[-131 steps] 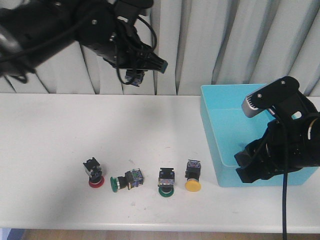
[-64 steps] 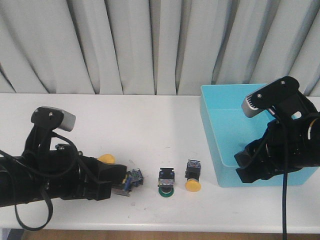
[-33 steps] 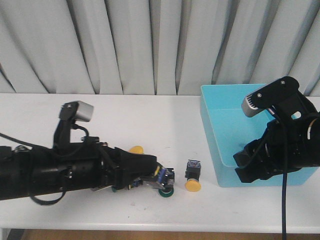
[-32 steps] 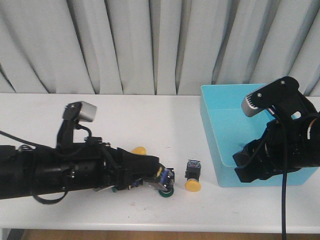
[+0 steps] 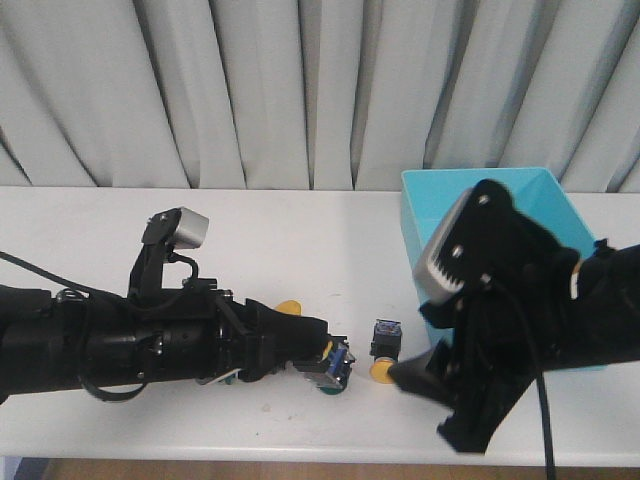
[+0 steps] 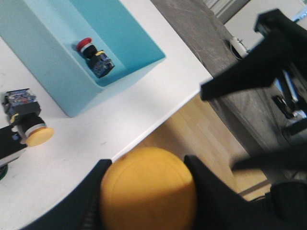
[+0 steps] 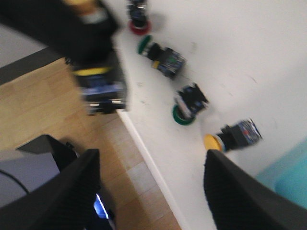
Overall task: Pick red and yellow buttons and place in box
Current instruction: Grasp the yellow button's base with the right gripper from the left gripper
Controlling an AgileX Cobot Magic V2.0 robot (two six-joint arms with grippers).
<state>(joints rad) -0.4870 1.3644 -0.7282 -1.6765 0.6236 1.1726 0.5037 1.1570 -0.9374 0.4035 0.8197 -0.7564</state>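
- The left gripper is held well above the white table, stretched toward the right, with its fingers closed around a yellow button. In the left wrist view that yellow cap sits squeezed between the two dark fingers.
- Just beyond the left gripper's tip stands a second yellow button, cap toward the table's near edge, black body behind it. It lies between the two grippers, close to the blue box.
- A green button sits by the left gripper's tip, partly hidden behind it in the front view.
- The right gripper hangs over the table's near edge with its fingers spread wide and nothing between them.
- Inside the box a red button lies on its side against a wall.
- The right wrist view is blurred; it shows another red button and another green button further along the table.
- The right arm blocks most of the box in the front view.
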